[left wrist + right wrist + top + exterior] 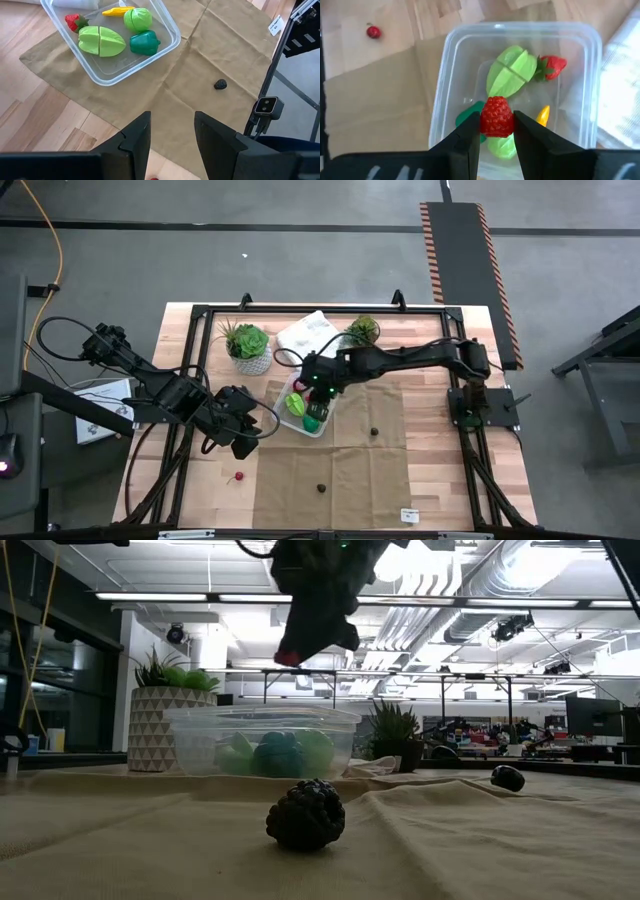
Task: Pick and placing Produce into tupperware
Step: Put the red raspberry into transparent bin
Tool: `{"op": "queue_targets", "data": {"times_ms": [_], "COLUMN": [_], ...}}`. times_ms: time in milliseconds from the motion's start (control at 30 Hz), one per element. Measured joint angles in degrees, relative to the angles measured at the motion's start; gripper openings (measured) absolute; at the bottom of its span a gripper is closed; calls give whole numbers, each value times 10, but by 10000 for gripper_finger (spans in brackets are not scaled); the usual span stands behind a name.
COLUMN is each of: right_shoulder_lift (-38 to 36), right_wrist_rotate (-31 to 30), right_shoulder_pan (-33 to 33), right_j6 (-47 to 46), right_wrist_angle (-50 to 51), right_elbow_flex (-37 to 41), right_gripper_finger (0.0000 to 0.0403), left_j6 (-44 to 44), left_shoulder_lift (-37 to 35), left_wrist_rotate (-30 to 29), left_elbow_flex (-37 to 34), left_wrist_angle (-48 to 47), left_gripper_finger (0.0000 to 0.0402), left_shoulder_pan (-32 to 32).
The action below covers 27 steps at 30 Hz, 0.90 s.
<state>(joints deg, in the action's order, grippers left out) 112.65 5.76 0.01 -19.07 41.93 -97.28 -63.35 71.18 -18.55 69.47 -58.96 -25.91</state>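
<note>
The right end effector (496, 131) hangs above the tupperware (451, 90), its two fingers clamped on a red raspberry (496, 117). The left end effector (171, 131) waits over the left side of the surface with its fingers apart and nothing between them.

Nearest the front edge, a dark berry (321, 488) lies on the tan cloth (350, 470); a small red cherry (238, 477) sits to its left on the bare wooden surface (150, 470), just off the cloth. A second dark berry (374, 431) rests farther back and to the right, well apart from the first. Beyond these stands the tupperware near the middle of the surface, already holding a split light-green fruit (101, 41), a round green piece (137, 19), a dark green pepper (144, 43), a strawberry (75, 21) and a yellow-orange piece (118, 10). At the far side are two potted plants (247, 346) with a white bag (308, 333) between them.

The step in hand looks like the placing of the raspberry. The next move calls for lowering a little inside the rim and spreading the fingers so the piece drops among the others; three pieces would then remain to collect.
</note>
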Motion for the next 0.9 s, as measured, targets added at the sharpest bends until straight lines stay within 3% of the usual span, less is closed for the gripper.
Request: {"op": "queue_targets", "data": {"times_ms": [200,900], "right_shoulder_lift": [29,94], "right_wrist_rotate": [-42,-46], "right_shoulder_pan": [-6,-5], "right_j6": [5,11], "right_wrist_angle": [44,51], "right_elbow_flex": [-42,-43], "right_gripper_finger": [87,87], "left_j6": [1,8], "left_shoulder_lift": [0,0], "left_wrist_rotate": [2,8], "left_elbow_flex": [0,0], "left_wrist_angle": [0,-9], "left_gripper_finger": [140,140], "left_shoulder_pan": [0,0]}}
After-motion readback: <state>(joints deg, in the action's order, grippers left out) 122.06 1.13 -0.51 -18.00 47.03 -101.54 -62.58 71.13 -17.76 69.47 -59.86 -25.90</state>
